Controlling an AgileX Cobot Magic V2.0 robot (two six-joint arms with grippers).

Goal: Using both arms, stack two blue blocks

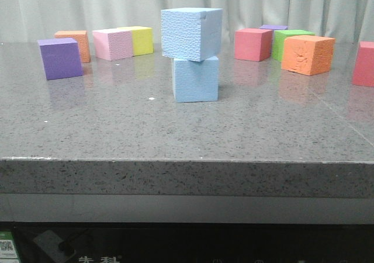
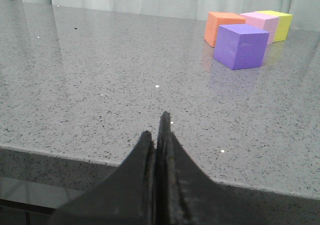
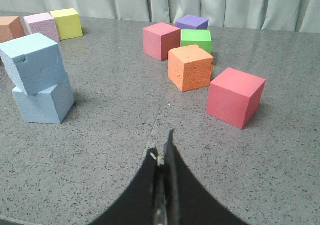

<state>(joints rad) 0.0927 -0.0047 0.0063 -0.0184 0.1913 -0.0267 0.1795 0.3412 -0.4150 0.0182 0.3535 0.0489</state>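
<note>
The rough pebbled blue block sits on top of the smoother blue block at the table's middle, turned a little and overhanging to the left. Both also show in the right wrist view: the upper block on the lower block. No gripper shows in the front view. My left gripper is shut and empty, low over the table's near edge. My right gripper is shut and empty, well back from the stack.
A purple cube, an orange cube, a pink cube and a yellow cube stand at the back left. A red cube, a green cube, an orange cube and another red cube stand at the back right.
</note>
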